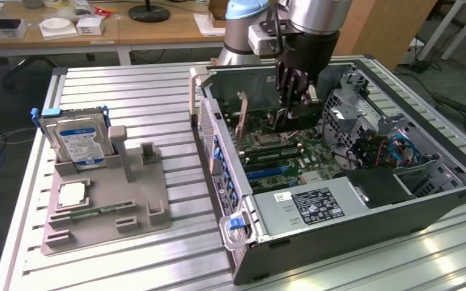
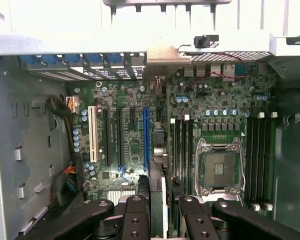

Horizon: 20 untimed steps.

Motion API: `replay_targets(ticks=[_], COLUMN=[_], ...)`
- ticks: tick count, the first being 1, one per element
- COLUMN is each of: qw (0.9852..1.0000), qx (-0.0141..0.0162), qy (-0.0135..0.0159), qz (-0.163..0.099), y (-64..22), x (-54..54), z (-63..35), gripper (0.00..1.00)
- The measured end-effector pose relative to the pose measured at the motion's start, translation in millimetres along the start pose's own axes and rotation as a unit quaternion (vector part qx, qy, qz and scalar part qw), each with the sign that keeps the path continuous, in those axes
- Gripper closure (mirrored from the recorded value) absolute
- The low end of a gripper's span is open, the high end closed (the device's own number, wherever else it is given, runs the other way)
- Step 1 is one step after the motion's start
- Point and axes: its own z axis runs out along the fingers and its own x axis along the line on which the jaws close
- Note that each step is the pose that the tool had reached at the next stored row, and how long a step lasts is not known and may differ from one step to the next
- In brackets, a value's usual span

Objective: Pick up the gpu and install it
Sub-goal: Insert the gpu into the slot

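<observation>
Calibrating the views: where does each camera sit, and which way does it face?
Exterior view: off the arm, above the table, looking down into the open computer case; shows arm and hand.
Wrist view: on the wrist, facing the motherboard; shows the hand gripping the gpu.
Both share the motherboard, CPU socket and hand.

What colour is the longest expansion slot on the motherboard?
The slot is blue, clearest in the wrist view.

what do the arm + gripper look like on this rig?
The arm is silver-grey round tubing with a pale blue joint cap. The gripper is black, its linked fingers studded with round pin heads. A light grey box sits at the wrist.
</observation>
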Motion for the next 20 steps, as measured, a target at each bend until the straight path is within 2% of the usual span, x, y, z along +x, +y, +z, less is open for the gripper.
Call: replay_targets(ticks=[4,7,20], qw=[1.0,0.9999,0.9999], qx=[0.0,0.0001,0.0001], qy=[0.0,0.0003,0.0003], qz=[0.001,0.011,0.011], y=[0.5,1.3,1.4], x=[0.1,0.5,7.7], z=[6.3,10.5,21.3], gripper=[0.73,0.73,0.73])
